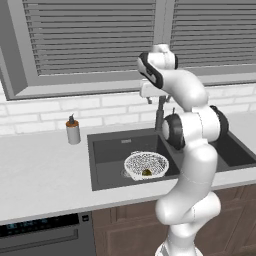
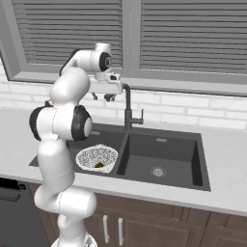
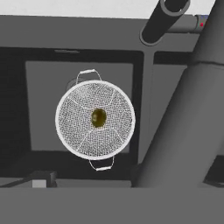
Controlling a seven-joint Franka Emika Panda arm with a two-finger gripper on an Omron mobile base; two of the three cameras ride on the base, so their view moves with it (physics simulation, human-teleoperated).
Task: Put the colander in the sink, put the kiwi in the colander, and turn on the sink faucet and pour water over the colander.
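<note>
The white perforated colander [image 1: 146,164] [image 2: 96,157] [image 3: 95,118] sits in the left basin of the dark grey sink [image 1: 107,150] [image 2: 169,149] [image 3: 43,87]. The olive-brown kiwi [image 1: 147,172] [image 2: 99,165] [image 3: 99,117] lies inside it. My gripper [image 1: 149,101] [image 2: 102,98] hangs open and empty high above the colander, just left of the top of the sink faucet [image 2: 128,108] [image 1: 160,112] [image 3: 192,109]. The spout [image 3: 164,19] crosses the right side of the hand view. No water runs from it.
A small grey soap dispenser [image 1: 73,131] stands on the counter left of the sink. The right basin [image 2: 159,159] holds nothing but its drain. A window sill and white brick wall close the back. A dishwasher [image 1: 40,230] sits below the counter at left.
</note>
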